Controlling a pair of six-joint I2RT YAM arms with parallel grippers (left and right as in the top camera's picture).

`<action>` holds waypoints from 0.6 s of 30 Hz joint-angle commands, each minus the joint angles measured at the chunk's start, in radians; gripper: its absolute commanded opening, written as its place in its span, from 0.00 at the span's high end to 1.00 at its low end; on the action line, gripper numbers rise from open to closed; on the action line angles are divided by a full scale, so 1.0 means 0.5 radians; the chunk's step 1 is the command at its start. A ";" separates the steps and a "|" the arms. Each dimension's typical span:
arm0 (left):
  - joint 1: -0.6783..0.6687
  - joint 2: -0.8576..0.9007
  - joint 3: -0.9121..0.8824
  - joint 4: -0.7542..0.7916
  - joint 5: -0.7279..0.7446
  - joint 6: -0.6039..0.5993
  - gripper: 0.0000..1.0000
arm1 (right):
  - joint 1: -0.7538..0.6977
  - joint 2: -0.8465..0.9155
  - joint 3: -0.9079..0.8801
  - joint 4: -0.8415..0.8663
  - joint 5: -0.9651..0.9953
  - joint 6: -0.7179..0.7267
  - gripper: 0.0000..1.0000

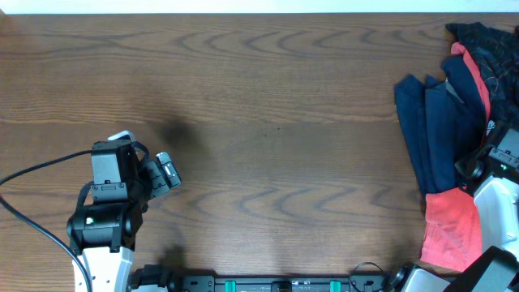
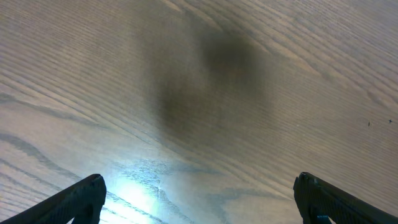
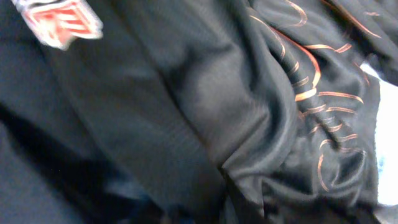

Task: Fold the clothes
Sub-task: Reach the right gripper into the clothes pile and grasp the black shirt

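The clothes lie in a pile at the table's right edge: a navy garment (image 1: pixel 438 122), a red garment (image 1: pixel 451 227) in front of it, and the black jersey (image 1: pixel 486 40) with thin orange lines at the back. The jersey fills the right wrist view (image 3: pixel 205 106), crumpled, with orange contour lines on the right and a red-white logo at top left. My right arm (image 1: pixel 501 158) is down on the pile, and its fingers are hidden in cloth. My left gripper (image 1: pixel 166 172) is open and empty over bare table at the front left; the left wrist view shows the same (image 2: pixel 199 196).
The wooden table (image 1: pixel 268 122) stretches between the left arm and the pile. A black cable (image 1: pixel 32 174) runs from the left arm to the left edge. The arm bases stand along the front edge.
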 commanded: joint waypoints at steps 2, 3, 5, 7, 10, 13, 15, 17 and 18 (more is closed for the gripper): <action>0.007 0.000 0.036 -0.006 -0.002 0.018 0.02 | -0.005 -0.014 0.044 0.020 -0.069 -0.016 0.80; 0.007 0.000 0.036 -0.006 -0.002 0.018 0.02 | -0.005 -0.014 0.045 0.019 -0.069 -0.016 0.80; 0.007 0.000 0.036 -0.006 -0.002 0.018 0.02 | -0.005 -0.014 0.044 0.017 -0.069 -0.016 0.78; 0.007 0.000 0.036 -0.006 -0.002 0.018 0.02 | -0.005 -0.014 0.044 0.014 -0.067 -0.016 0.79; 0.007 0.000 0.036 -0.006 -0.002 0.017 0.02 | -0.005 -0.014 0.044 0.010 -0.063 -0.016 0.99; 0.007 0.000 0.036 -0.006 -0.002 0.018 0.02 | -0.004 -0.017 0.046 0.022 -0.237 -0.078 0.99; 0.007 0.000 0.036 -0.005 -0.002 0.018 0.02 | 0.006 -0.028 0.063 0.050 -0.587 -0.253 0.99; 0.007 0.000 0.036 -0.005 -0.002 0.018 0.02 | 0.044 -0.060 0.115 0.024 -0.977 -0.430 0.99; 0.007 0.000 0.036 -0.005 -0.002 0.018 0.02 | 0.082 -0.086 0.158 -0.016 -1.210 -0.573 0.99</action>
